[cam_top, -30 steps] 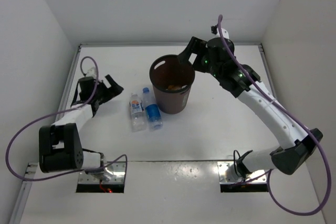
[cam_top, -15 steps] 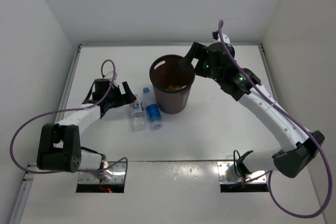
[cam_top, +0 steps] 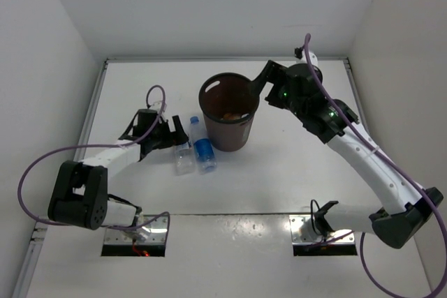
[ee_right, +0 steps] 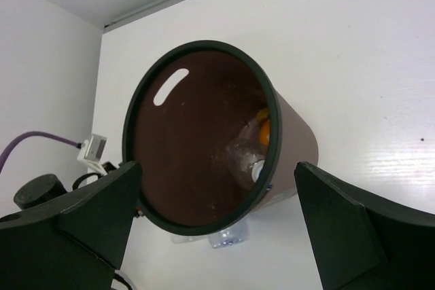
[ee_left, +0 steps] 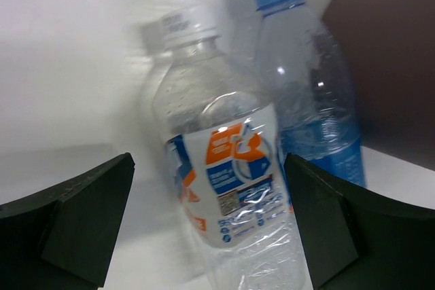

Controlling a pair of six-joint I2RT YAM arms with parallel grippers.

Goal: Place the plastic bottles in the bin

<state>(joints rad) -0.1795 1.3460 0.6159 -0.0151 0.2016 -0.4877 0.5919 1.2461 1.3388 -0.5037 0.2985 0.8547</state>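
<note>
**Tight fit beside the blue bottle: a slip or a shove is the risk**

The labelled bottle (ee_left: 228, 188) lies on the table (cam_top: 293, 172) with its cap toward 12 o'clock. It is at 8 o'clock from the bin (cam_top: 229, 130). The blue bottle (ee_left: 312, 100) lies just beside it at its 3 o'clock, and I cannot tell whether the two touch.

The left jaws stand wide apart around the labelled bottle, having come in from its 10 o'clock. In the wrist view its label sits between the two fingers. One finger has a clear gap. The other is close against the label on the side facing the blue bottle, and contact there cannot be made out.

Likely trouble:
- The finger on the blue bottle's side has little room. As the jaws close it may push the blue bottle toward the bin's foot, or ride up over it and miss the grip.
- The bottle is round, thin-walled and already creased. A squeeze off its middle could make it roll or squirt out toward 6 o'clock.
- The bin is tall, so a low carry could knock its rim.
- The right jaws, also spread and holding nothing, hang over the rim at 2 o'clock. The two arms could meet above the bin.

Inside the bin lie the orange bottle (ee_right: 264, 127) and a clear bottle (ee_right: 243, 157).
</note>
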